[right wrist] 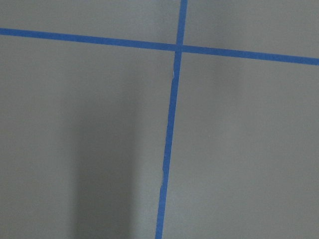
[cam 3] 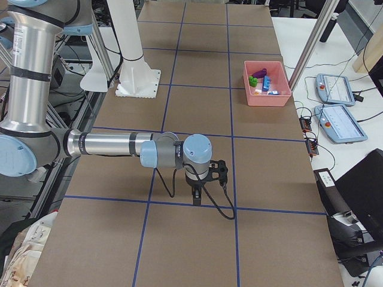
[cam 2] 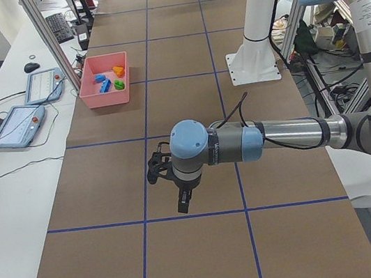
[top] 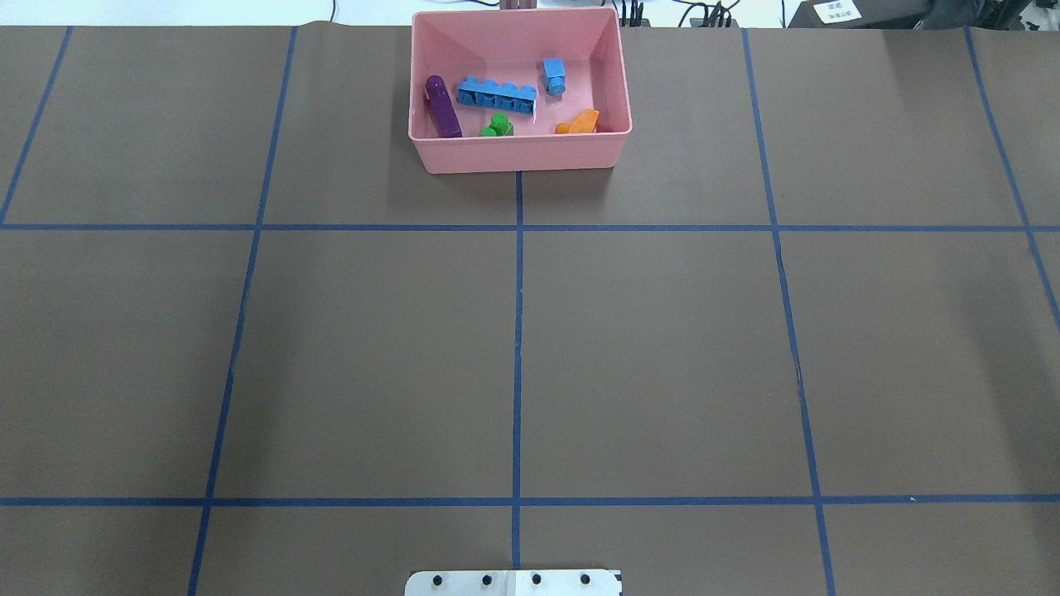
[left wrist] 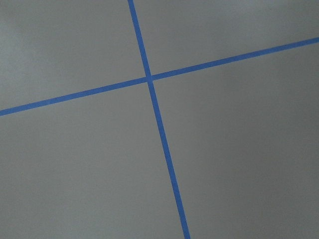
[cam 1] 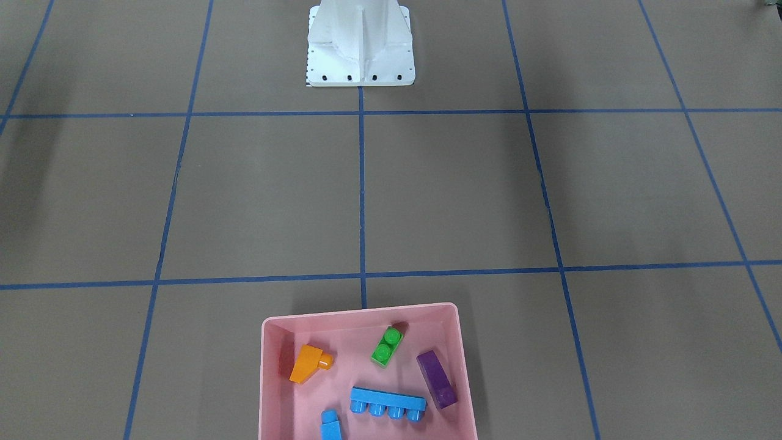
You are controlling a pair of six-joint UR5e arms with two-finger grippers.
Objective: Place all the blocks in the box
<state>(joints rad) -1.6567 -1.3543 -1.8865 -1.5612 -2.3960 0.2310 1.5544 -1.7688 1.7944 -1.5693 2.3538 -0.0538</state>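
The pink box (cam 1: 360, 370) stands at the table's far side, also in the overhead view (top: 517, 154). All five blocks lie inside it: the orange sloped one (cam 1: 308, 363), the green two-stud (cam 1: 387, 346), the purple oblong (cam 1: 437, 379), the long blue four-stud (cam 1: 387, 402) and the tiny blue one (cam 1: 330, 425). My left gripper (cam 2: 183, 199) and my right gripper (cam 3: 195, 194) show only in the side views, well above the table, far from the box. I cannot tell whether they are open or shut. Both wrist views show only brown table and blue tape.
The white robot base (cam 1: 360, 46) stands at the table's near-middle edge. Two teach pendants (cam 2: 18, 127) lie on the white bench beyond the box, with cables. A person's hand shows at the bench's far left edge.
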